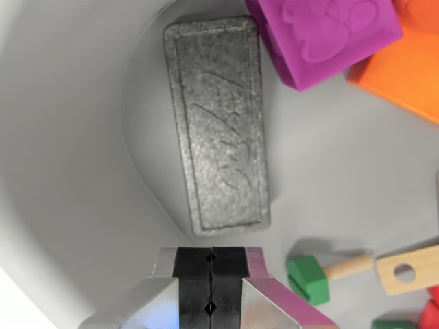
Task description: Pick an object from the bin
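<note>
The grey foam block (pixel 218 123) lies flat on the bin floor (pixel 343 171) just ahead of the claw (pixel 211 274), its long axis running almost straight away from the fingertips with a slight lean toward the wrist view's left at the far end. The claw hangs above the bin pointing down, its two black pads pressed together and holding nothing. In my judgement it must spread before it can straddle the block's short width.

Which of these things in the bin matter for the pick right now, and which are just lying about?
In play:
gripper, shut and empty
grey foam block, nearest ahead of it
bin

Lying about:
purple block
orange block
green-headed toy hammer
wooden piece with a hole
</note>
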